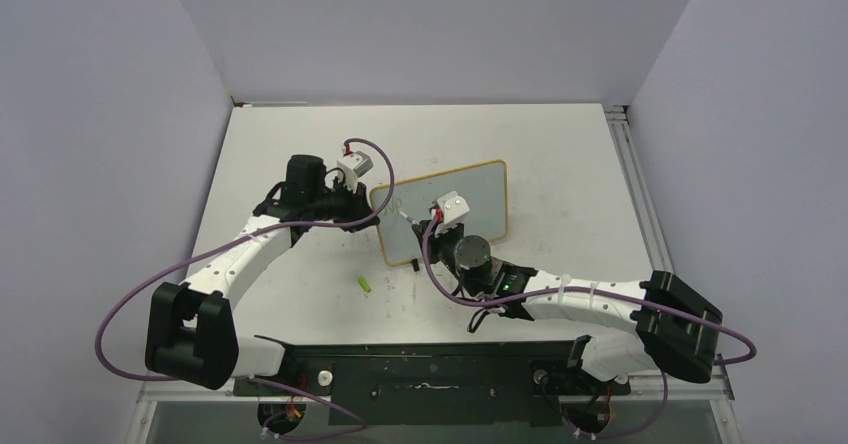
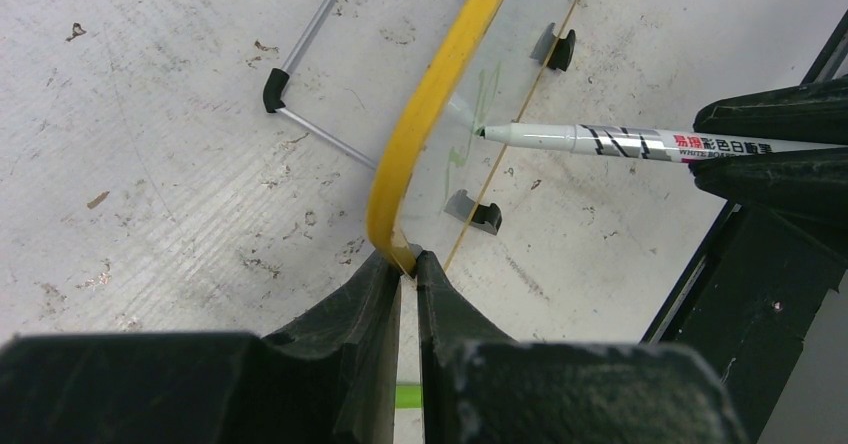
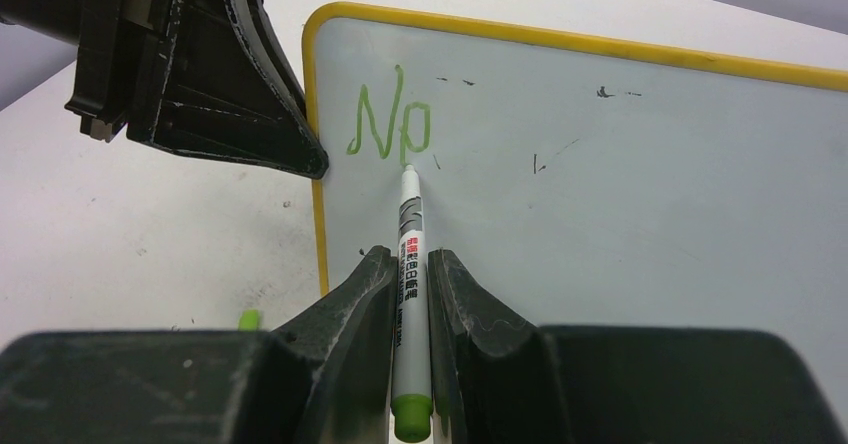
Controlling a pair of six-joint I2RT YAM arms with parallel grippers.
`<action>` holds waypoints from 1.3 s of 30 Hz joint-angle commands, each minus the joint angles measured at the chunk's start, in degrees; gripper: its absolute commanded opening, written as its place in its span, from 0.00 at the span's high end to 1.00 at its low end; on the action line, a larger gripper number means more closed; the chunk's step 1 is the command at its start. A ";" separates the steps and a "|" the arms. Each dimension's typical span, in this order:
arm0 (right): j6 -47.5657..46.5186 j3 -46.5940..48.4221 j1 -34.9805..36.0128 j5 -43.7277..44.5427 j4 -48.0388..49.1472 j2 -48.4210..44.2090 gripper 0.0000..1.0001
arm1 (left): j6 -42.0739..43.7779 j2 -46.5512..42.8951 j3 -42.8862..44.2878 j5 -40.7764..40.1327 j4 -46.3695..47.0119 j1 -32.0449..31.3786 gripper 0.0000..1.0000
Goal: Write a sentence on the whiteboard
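Observation:
The whiteboard (image 1: 480, 196), white with a yellow frame (image 2: 432, 89), stands tilted at mid-table. My left gripper (image 2: 408, 262) is shut on the whiteboard's left edge, seen from above as left gripper (image 1: 376, 215). My right gripper (image 3: 409, 264) is shut on a white marker (image 3: 410, 226) with a green end. The marker tip touches the whiteboard face (image 3: 620, 174) just under two green letters (image 3: 390, 119), an "N" and a rounder one, which are all that shows of the sentence. From above, the right gripper (image 1: 424, 226) is in front of the board's left part.
A green marker cap (image 1: 365, 284) lies on the table in front of the board. The board's wire stand (image 2: 305, 129) and black feet (image 2: 478, 214) rest on the scuffed tabletop (image 2: 150, 164). Grey walls close in the left, back and right sides.

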 commanded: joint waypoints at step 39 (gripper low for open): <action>-2.92 3.04 -0.43 0.57 2.60 -3.46 0.95 | 0.51 -0.01 2.26 1.20 -1.28 -0.74 1.00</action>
